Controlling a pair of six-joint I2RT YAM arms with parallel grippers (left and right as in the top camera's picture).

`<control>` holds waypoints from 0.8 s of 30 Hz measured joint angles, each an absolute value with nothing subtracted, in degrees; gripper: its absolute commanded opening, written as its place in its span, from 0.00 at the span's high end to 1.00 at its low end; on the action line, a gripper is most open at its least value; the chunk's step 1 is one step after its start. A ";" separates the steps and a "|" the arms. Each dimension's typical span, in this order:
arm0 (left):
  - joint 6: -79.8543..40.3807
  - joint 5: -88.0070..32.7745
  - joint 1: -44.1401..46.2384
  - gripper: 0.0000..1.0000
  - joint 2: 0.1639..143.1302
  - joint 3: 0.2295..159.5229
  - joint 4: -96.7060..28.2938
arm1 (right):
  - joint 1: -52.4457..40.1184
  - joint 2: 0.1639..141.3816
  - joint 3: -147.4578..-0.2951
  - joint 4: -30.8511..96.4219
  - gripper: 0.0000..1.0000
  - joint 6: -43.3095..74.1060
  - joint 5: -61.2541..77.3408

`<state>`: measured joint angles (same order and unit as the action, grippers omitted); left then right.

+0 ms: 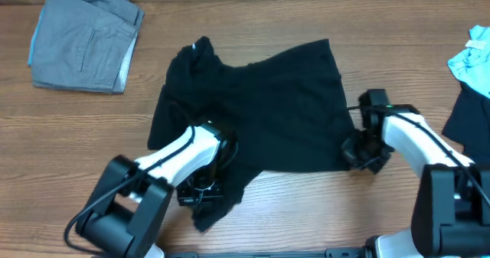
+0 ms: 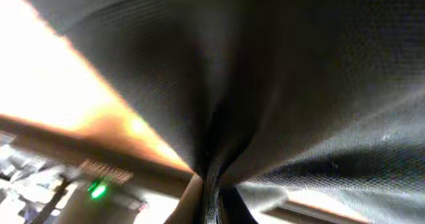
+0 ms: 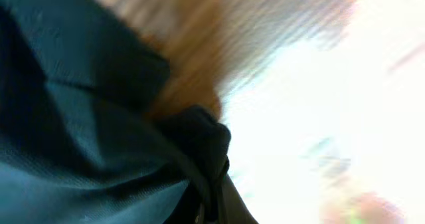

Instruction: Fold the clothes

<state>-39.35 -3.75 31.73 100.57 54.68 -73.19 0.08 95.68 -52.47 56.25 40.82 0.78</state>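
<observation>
A black garment [image 1: 260, 109] lies spread and rumpled on the wooden table in the overhead view. My left gripper [image 1: 205, 183] is at its near left edge, shut on the black fabric [image 2: 219, 117], which fills the left wrist view and pinches down between the fingers [image 2: 214, 207]. My right gripper [image 1: 360, 152] is at the garment's near right corner, shut on a bunched fold of the same cloth [image 3: 192, 141], with the fingertips [image 3: 214, 207] hidden in fabric.
Folded grey trousers [image 1: 84, 37] lie at the back left. A light blue garment [image 1: 471, 57] and a dark one [image 1: 467, 116] lie at the right edge. The wooden table [image 1: 306, 212] shows along the front.
</observation>
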 measured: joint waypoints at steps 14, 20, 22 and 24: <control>-43.70 1.13 31.73 0.77 82.87 54.57 -86.35 | 10.15 90.72 -52.80 59.66 0.88 40.49 -0.27; -44.01 0.45 31.73 0.74 82.72 54.57 -87.66 | 10.35 89.80 -53.28 61.54 0.87 39.18 -0.45; -43.97 -0.23 31.73 0.72 82.72 54.57 -87.74 | 10.76 89.25 -54.41 63.02 0.87 39.00 -0.45; -43.81 -0.56 31.73 0.72 82.72 54.57 -87.92 | 11.14 88.49 -55.90 64.12 0.52 38.96 -0.47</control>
